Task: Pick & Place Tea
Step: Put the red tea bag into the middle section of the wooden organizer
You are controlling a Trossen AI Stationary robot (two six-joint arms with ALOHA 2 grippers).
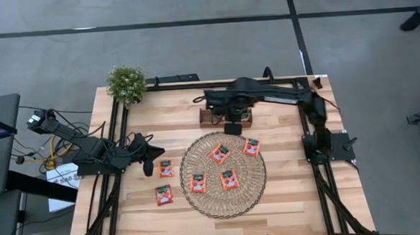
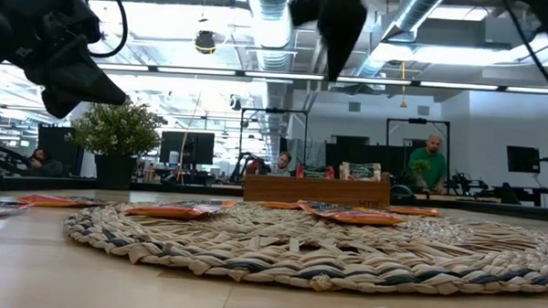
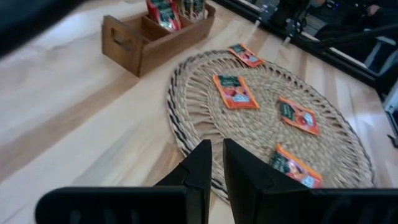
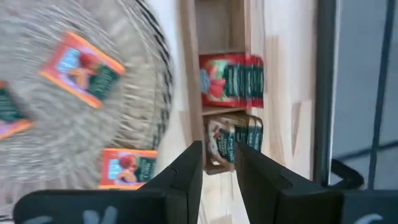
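Greenery first: a small potted plant (image 1: pixel 126 83) stands at the table's (image 1: pixel 293 199) far left corner. Below it the left arm waits at the left edge, its left gripper (image 1: pixel 150 158) hanging above the bare wood just left of the mat (image 1: pixel 207 200). The left wrist view shows its two fingers (image 3: pixel 200 167) close together with only a thin slit between them and nothing held.

Right of that gripper two sachets lie on the wood: one (image 1: pixel 166 169) just beside the mat's left rim, another (image 1: pixel 164 195) nearer, also by the rim.

Four more sachets lie flat on the round woven mat in the middle of the table, well apart from each other: one (image 1: pixel 197 183) at near left, one (image 1: pixel 219 154) at centre, one (image 1: pixel 230 179) nearer and right of it, and one (image 1: pixel 251 147) toward the far right rim. All are red-orange with a dark mark.

Just beyond the mat's far edge sits the wooden tray (image 1: pixel 208 118). In the right wrist view sachets (image 4: pixel 231 80) stand on edge in one compartment, a second batch (image 4: pixel 235 142) fills the compartment beside it, and a third compartment looks bare.

From the right edge the right arm stretches leftward along the far side, and its right gripper (image 1: pixel 233 126) hangs over the tray's near side. Its fingers (image 4: pixel 188 168) are nearly together, a narrow gap between them, gripping nothing.
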